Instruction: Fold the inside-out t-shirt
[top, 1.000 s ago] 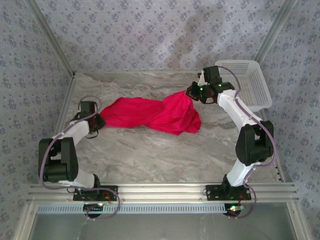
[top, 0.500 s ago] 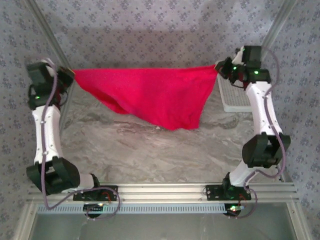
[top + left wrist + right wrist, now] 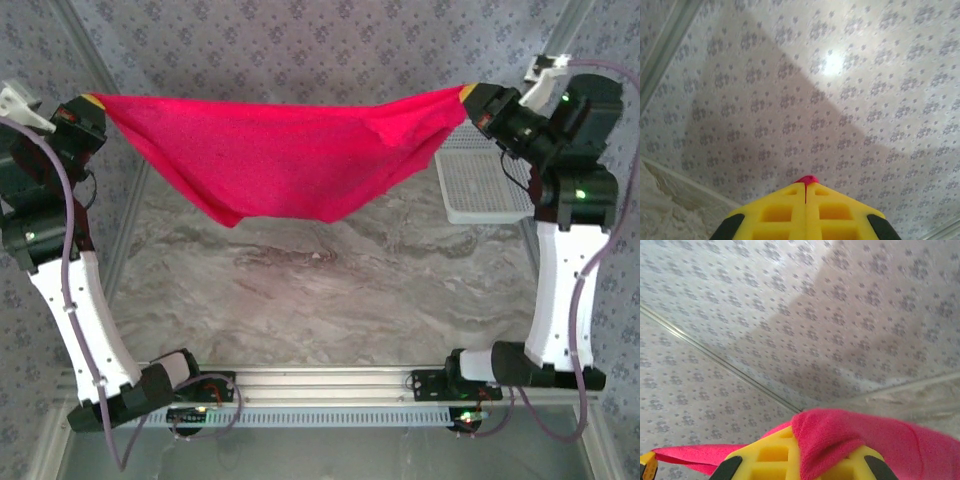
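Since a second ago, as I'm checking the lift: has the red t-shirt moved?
Yes: the t-shirt rose off the table, now hanging between left gripper and right gripper.

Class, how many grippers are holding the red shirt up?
2. The left gripper pinches the bright red cloth t-shirt at its upper-left corner; the right gripper, its upper-right corner.
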You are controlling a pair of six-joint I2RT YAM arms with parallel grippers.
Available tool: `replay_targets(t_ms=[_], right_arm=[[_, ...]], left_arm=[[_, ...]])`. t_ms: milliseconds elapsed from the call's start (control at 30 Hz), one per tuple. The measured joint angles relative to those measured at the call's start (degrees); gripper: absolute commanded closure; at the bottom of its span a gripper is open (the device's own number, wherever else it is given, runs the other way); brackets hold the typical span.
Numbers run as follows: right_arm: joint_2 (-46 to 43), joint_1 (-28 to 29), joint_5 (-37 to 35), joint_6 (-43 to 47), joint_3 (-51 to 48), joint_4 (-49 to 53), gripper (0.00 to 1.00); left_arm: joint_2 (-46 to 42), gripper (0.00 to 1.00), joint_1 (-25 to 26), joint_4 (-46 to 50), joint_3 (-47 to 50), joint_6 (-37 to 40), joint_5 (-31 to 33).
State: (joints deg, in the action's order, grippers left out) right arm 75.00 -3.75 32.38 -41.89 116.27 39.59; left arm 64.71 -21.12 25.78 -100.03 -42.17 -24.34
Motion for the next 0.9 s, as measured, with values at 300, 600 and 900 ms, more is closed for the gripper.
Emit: replay_targets(t_ms=[300, 600, 900], right_arm=[[-2.64, -0.39, -0.68, -0.15, -6.27, -3.69, 1.0], [23.21, 2.12, -7.39, 0.94, -14.8, -7.76, 1.0], [45.27, 3.61, -10.32, 4.37, -2.67, -0.66, 0.45]], left_arm=[[2.08, 1.0, 1.49, -2.97, 1.4, 1.7, -1.84], [38.75, 0.94, 12.09, 0.11, -1.07, 7.61, 2.99], [67.69, 0.66, 17.77, 21.14, -29.44, 13.35, 14.99]])
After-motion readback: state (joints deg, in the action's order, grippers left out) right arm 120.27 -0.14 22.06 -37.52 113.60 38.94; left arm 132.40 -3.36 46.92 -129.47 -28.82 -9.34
